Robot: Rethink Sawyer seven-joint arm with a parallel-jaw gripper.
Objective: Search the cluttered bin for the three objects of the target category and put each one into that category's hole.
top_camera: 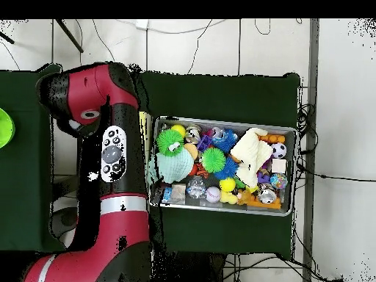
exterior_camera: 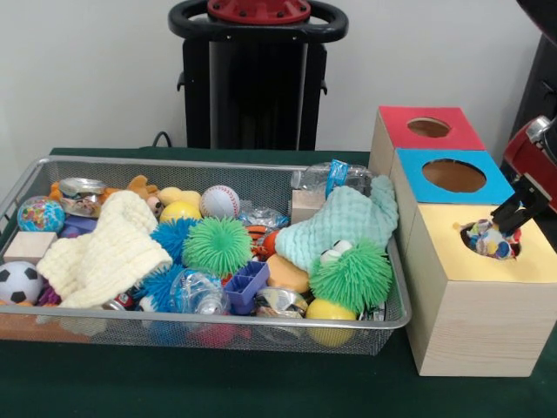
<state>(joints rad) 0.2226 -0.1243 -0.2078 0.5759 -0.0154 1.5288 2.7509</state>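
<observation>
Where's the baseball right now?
In the front view, the baseball sits toward the back of the wire bin, near its middle, just right of a yellow ball and behind the green spiky ball.

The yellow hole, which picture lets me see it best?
The front view: the yellow hole sits open on the box top, with a colourful cloth in it under the gripper. In the overhead view the red arm hides it.
</observation>
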